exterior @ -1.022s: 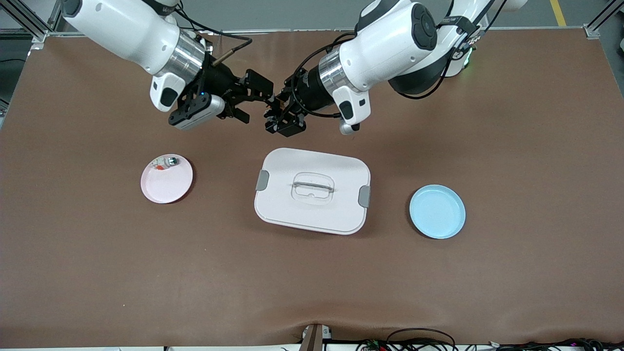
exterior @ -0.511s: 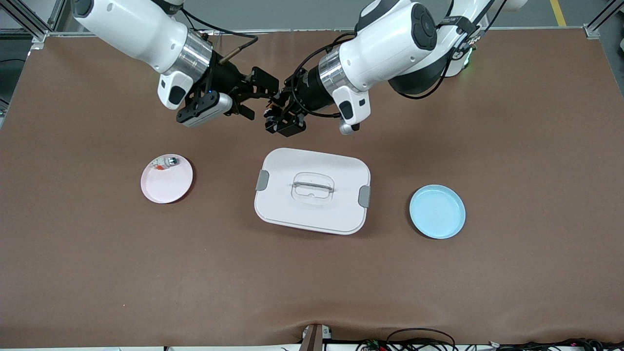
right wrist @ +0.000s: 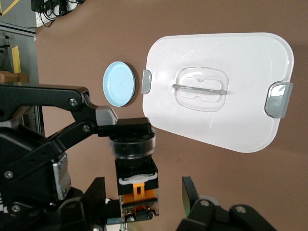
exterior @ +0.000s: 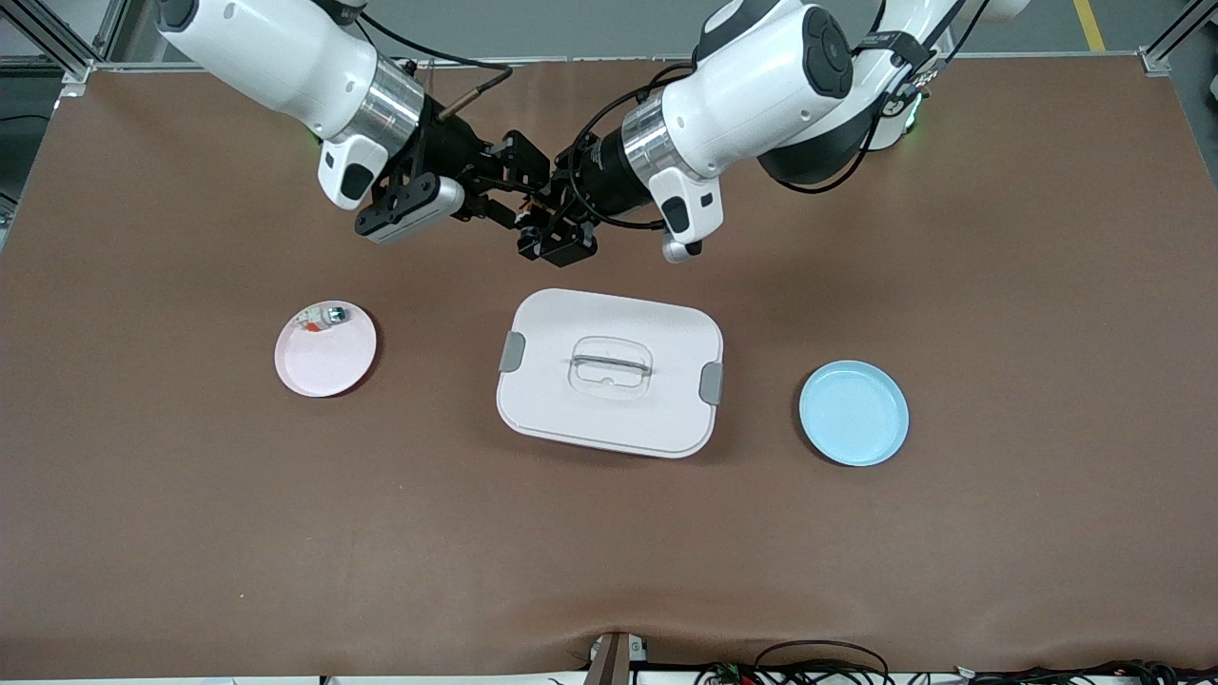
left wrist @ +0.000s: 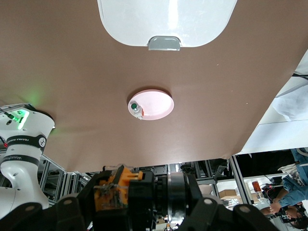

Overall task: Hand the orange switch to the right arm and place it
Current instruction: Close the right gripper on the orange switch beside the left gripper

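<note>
Brown table [exterior: 609, 552], left pincer [exterior: 536, 211] pinching orange switch [right wrist: 137, 190], right pincer [right wrist: 144, 195] spread around it.

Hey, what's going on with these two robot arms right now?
It's a mid-air handoff above the table. The left gripper is shut on the orange switch, holding it out toward the right gripper, whose jaws sit either side of the switch without clearly clamping it. Below them a white lidded box sits between a pink plate, which holds a small part with a green end, and a blue plate.
</note>
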Tool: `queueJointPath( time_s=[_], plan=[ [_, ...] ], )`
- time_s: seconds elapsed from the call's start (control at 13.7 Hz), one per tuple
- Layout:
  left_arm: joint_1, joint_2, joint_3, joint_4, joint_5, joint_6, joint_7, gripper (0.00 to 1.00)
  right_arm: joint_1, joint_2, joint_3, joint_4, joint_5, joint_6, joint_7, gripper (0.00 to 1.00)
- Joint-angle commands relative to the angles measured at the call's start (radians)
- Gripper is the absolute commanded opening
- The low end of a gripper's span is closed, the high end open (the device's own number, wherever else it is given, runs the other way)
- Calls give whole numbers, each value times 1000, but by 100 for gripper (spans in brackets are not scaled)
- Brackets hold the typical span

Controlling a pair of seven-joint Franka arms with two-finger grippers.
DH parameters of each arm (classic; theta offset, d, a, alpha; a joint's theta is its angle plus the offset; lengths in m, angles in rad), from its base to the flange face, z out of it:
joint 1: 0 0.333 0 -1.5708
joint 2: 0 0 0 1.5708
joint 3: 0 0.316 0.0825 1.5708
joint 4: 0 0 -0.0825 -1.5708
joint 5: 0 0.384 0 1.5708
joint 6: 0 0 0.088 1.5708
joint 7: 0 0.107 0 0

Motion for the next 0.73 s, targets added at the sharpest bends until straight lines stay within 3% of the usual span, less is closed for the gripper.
queueJointPath(
  time_s=[0.0, 0.15, 0.22, 0.29, 0.44, 0.66],
  plan=[
    [3, -25, -2, -9, 16, -2, -27, 24, 15, -24, -10, -24, 20, 16, 9, 61],
    [1, -25, -2, -9, 16, -4, -27, 24, 15, -24, -10, -24, 20, 16, 9, 58],
    [1, -26, -3, -9, 16, -2, -27, 24, 15, -22, -10, -24, 20, 16, 9, 49],
    [1, -28, -3, -9, 16, -4, -27, 24, 15, -22, -10, -24, 20, 16, 9, 36],
    [1, -28, -5, -7, 16, -4, -26, 24, 15, -21, -10, -21, 23, 16, 9, 0],
    [1, -34, -6, -4, 15, -4, -26, 24, 19, -21, -10, -19, 32, 20, 44, 0]
  ],
)
